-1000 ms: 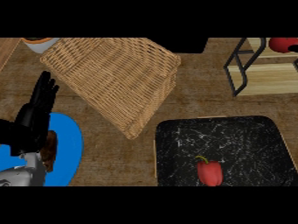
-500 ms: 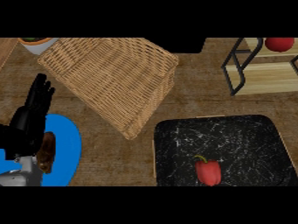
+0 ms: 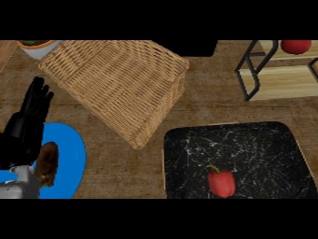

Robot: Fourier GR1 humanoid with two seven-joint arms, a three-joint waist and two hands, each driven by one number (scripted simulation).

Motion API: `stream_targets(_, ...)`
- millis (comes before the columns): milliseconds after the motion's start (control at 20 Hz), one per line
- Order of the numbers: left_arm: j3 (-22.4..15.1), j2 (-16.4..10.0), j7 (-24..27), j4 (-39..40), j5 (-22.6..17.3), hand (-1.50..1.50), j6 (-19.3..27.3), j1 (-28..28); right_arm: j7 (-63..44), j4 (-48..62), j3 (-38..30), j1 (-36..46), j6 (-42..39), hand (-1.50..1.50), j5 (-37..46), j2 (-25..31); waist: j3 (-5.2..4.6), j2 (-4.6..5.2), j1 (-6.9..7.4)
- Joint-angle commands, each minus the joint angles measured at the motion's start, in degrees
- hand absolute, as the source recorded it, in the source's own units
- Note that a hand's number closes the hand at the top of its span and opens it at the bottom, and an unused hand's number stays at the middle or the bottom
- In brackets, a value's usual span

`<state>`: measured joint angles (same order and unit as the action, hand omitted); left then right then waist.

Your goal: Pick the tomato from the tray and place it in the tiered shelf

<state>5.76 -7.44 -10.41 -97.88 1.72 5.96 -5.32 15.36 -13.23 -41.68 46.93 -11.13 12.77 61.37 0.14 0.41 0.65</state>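
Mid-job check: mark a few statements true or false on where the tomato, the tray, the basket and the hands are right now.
1. The tomato sits in the tiered shelf. True.
2. The black tray holds nothing. False: a red pepper lies on it.
3. The left hand is open, fingers straight, at the view's left. True.
4. The right hand is curled round the tomato. False: the right hand is not in view, and nothing touches the tomato.
5. The wicker basket stands on the blue plate. False: it lies on the counter beside the plate, apart from it.
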Motion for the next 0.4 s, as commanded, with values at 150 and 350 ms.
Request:
stream_targets(150,-2.91,2.12,-0.46,-3.33,1.55,0.00,0.76,2.36,5.23,1.43,-1.88,-7.06,-5.86,-1.50,-2.67,3.15,0.08,0.06,0.69)
stream_targets(350,-1.65,1.40,0.00,0.47,1.02,0.00,0.28,0.03,5.08,2.50,-3.31,-8.82,-12.05,-1.50,-4.36,8.01,0.12,0.20,0.49)
